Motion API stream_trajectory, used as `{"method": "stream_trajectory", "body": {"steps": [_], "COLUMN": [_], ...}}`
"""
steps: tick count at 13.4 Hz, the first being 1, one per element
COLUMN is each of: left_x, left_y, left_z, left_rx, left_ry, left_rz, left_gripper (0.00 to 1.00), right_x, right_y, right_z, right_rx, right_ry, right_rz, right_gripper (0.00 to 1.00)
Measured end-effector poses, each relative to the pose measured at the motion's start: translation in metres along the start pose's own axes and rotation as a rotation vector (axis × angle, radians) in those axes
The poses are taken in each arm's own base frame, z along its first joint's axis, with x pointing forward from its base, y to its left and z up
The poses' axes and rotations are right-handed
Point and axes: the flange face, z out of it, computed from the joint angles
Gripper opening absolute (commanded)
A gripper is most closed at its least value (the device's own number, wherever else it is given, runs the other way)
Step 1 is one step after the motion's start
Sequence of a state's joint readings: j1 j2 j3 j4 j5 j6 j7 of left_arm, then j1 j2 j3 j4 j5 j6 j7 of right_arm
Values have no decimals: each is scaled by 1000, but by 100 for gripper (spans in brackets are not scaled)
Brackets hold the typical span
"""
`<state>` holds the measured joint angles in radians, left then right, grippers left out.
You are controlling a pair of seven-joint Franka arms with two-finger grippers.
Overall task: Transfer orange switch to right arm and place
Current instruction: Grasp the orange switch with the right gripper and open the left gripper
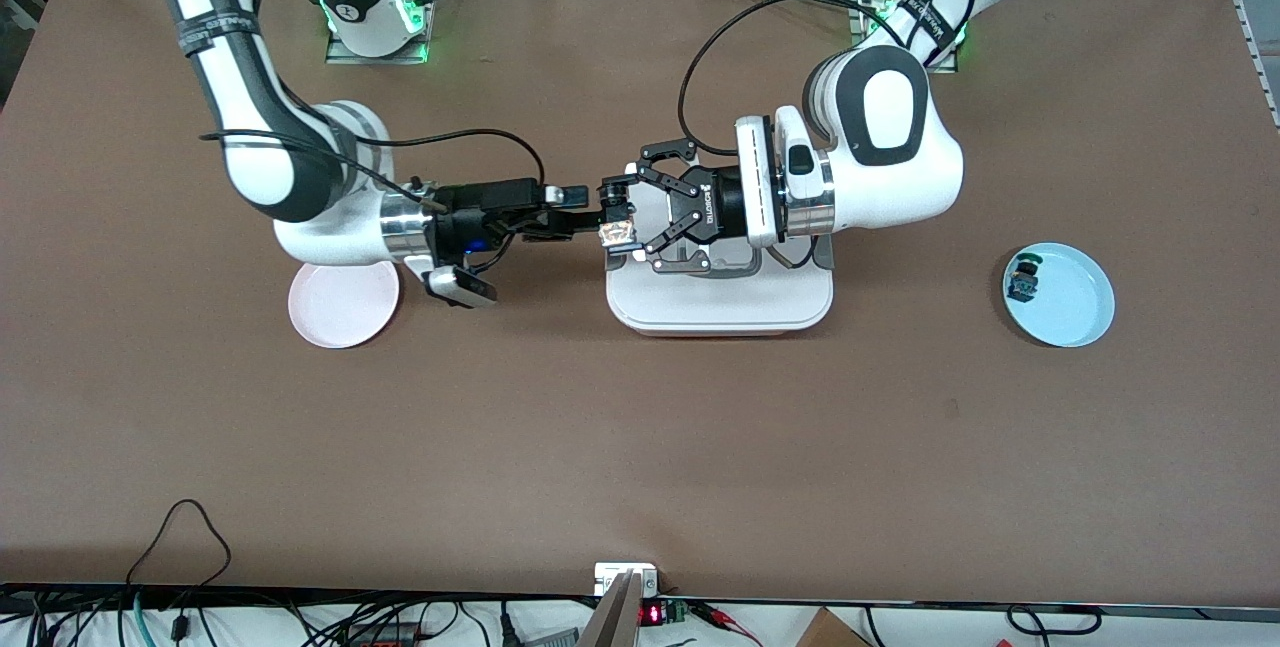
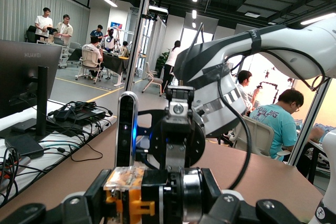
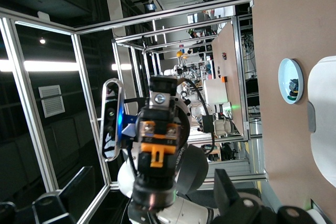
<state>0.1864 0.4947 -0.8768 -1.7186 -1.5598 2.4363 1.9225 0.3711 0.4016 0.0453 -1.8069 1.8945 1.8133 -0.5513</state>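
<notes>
Handover pose, mid-air over the white tray (image 1: pixel 720 312) in the middle of the worktop (image 1: pixel 640 447).

Left gripper (image 1: pixel 622 227) is clamped on the orange switch (image 1: pixel 616 233), held level above the tray's edge toward the right arm's end. In the left wrist view the switch (image 2: pixel 128 195) sits right at the fingertips, clear cap up, orange body below.

Right gripper (image 1: pixel 592 209) comes in head-on, its fingers spread wide and just beside the switch, holding nothing. Can't tell from the front view whether they already straddle it or stop just short. Both arms lie on one line along the worktop's length, tips facing.

Key relation: the switch lies straight ahead of the right gripper, on its approach axis. Its long axis looks to run across that same line, its side facing the right gripper; the right wrist view shows it side-on (image 3: pixel 157 140), which fits.

My read: right gripper needs to close on the exposed part before left lets go.

Farther out: pink plate (image 1: pixel 343 302) under the left arm's wrist, likely the drop spot. Blue plate (image 1: pixel 1060 294) on the right arm's side holds another small dark part (image 1: pixel 1024 279).
</notes>
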Motion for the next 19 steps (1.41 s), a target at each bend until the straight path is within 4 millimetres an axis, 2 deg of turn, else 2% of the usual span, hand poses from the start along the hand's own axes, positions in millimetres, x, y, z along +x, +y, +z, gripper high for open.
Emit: {"method": "stream_trajectory", "body": {"steps": [2, 3, 8, 12, 14, 15, 16, 17, 18, 19], "left_x": [0, 0, 0, 0, 0, 0, 0, 0, 0, 0], "left_y": [-1, -2, -2, -2, -2, -2, -2, -2, -2, -2], "left_z": [-1, -2, -2, -2, -2, -2, -2, -2, -2, -2], "left_rx": [4, 5, 4, 4, 4, 4, 4, 4, 6, 6], "left_ry": [2, 2, 2, 2, 2, 2, 2, 2, 1, 2], "left_rz": [0, 0, -1, -1, -1, -1, -1, -1, -1, -1], "left_gripper": [25, 25, 25, 25, 25, 25, 25, 25, 25, 25], "right_x": [-6, -6, -4, -4, -3, -2, -1, -1, 0, 0], "right_y": [3, 3, 2, 2, 1, 0, -1, -1, -3, -4], "right_z": [13, 14, 10, 8, 8, 7, 6, 6, 6, 6], "right_rx": [-5, -5, -6, -6, -6, -5, -5, -5, 1, 1], "right_ry": [-6, -7, 1, 3, 4, 6, 7, 8, 9, 10], "right_rz": [9, 14, 36, 47, 55, 58, 59, 60, 59, 59], "right_gripper": [97, 95, 72, 72, 66, 56, 39, 16, 1, 0]}}
